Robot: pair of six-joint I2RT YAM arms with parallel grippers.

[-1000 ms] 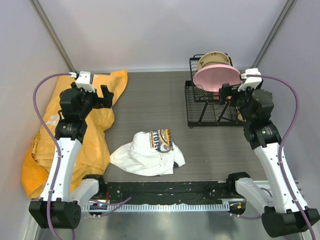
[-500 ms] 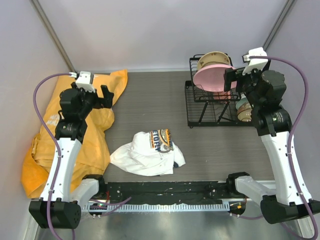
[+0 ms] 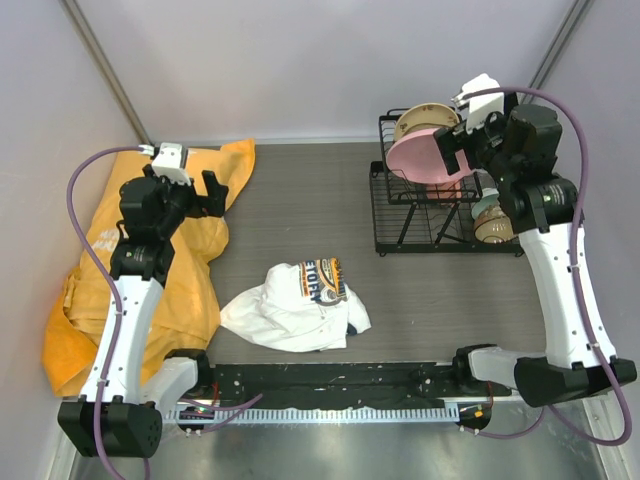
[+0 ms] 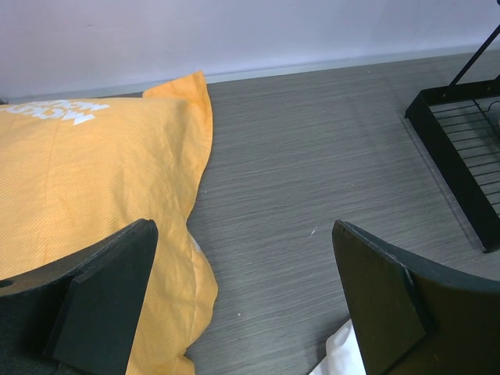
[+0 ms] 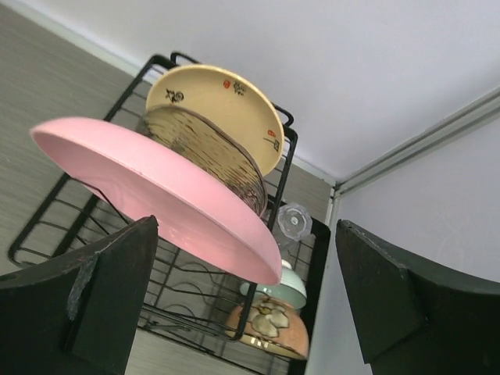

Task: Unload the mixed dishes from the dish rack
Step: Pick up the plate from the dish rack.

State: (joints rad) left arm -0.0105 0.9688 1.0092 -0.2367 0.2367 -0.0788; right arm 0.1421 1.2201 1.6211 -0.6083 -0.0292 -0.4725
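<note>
The black wire dish rack (image 3: 378,205) stands at the back right. In its slots stand a big pink plate (image 3: 418,160) and, behind it, a cream patterned plate (image 3: 420,119). A mint-green bowl (image 3: 486,207) and a tan bowl (image 3: 496,229) sit at its right end. My right gripper (image 3: 458,148) hovers open just above the pink plate's right rim, holding nothing. The right wrist view shows the pink plate (image 5: 156,187), cream plate (image 5: 226,109), a clear glass (image 5: 293,220), mint bowl (image 5: 287,283) and tan bowl (image 5: 269,332) beyond the open right gripper (image 5: 246,234). The left gripper (image 3: 208,190) (image 4: 244,234) is open over the table.
An orange cloth (image 3: 140,250) (image 4: 78,156) covers the left side under the left arm. A crumpled white printed T-shirt (image 3: 300,295) lies at the front middle. The rack's left corner (image 4: 461,133) shows in the left wrist view. Walls close in behind and right of the rack.
My right arm has risen and swung back from the rack's front right to above the pink plate, uncovering the two bowls. The left arm has not moved.
</note>
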